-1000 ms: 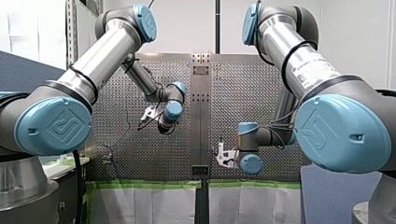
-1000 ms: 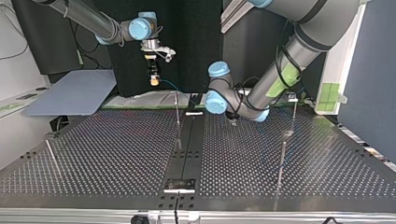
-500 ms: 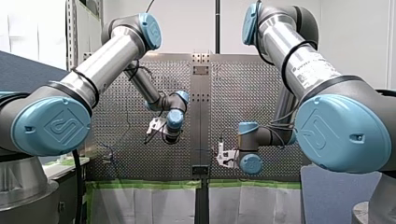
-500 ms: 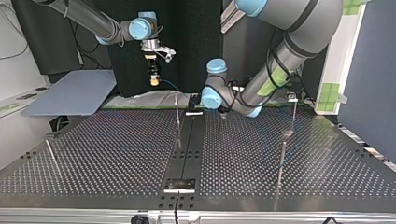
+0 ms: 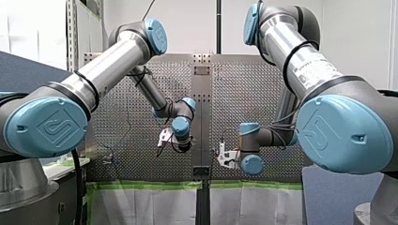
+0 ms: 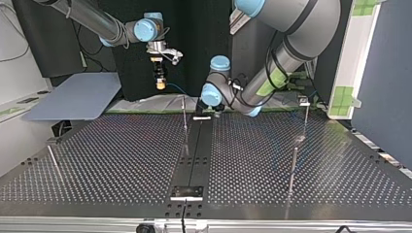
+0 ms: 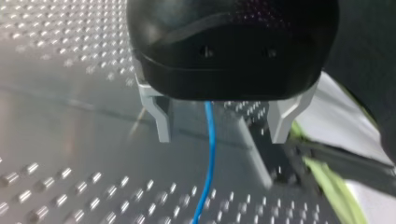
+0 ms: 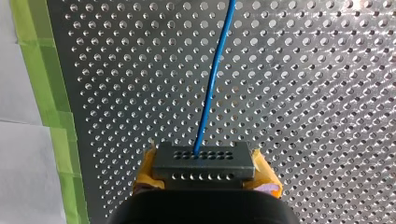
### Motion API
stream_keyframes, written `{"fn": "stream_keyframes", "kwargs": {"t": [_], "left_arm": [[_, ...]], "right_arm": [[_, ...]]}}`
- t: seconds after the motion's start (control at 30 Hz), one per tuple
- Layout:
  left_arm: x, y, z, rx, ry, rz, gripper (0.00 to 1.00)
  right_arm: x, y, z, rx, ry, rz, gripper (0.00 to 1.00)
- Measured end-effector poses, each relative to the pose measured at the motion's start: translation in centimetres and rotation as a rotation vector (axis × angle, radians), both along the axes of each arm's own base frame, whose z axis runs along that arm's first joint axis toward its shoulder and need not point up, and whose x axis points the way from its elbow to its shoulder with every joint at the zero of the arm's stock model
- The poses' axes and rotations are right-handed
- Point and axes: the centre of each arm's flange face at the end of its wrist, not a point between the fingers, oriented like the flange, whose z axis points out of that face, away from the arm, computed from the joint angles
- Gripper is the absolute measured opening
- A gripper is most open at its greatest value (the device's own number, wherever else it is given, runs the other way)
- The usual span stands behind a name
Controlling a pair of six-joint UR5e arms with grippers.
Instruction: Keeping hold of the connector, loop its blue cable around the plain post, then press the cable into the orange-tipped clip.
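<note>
Shows the connector (image 8: 204, 161) pinched crosswise between the yellow pads (image 8: 143, 179) of my right gripper (image 8: 205, 183), held above the far edge of the table (image 6: 121, 160) at the top view's left. Sends the blue cable (image 8: 212, 79) straight out of the connector's face, long axis in line with that gripper's reach, pointing away from the pads. Places the same cable between the metal fingers (image 7: 161, 116) of my left gripper (image 7: 219, 126), spread wide and touching nothing. Sets the bright edge of a dark plate (image 7: 254, 149) just ahead of that gripper, beside the cable and toward one finger. Makes my left arm the nearer to the plate, my right well apart. Suggests, as a judgement, carrying the cable sideways round the plain post.
</note>
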Motion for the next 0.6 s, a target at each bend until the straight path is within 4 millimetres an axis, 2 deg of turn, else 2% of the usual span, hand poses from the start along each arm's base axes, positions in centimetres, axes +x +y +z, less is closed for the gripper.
{"fn": "stream_keyframes", "kwargs": {"t": [0.17, 0.6], "left_arm": [[-0.3, -1.2, -0.7, -0.056, 0.007, -0.040, 0.99], [-0.9, -4.0, -0.6, -0.173, 0.000, -0.144, 0.99]], "right_arm": [[0.0, 0.0, 0.0, 0.000, -0.001, 0.000, 0.00], [0.1, 0.1, 0.0, 0.001, 0.001, 0.003, 0.00]]}}
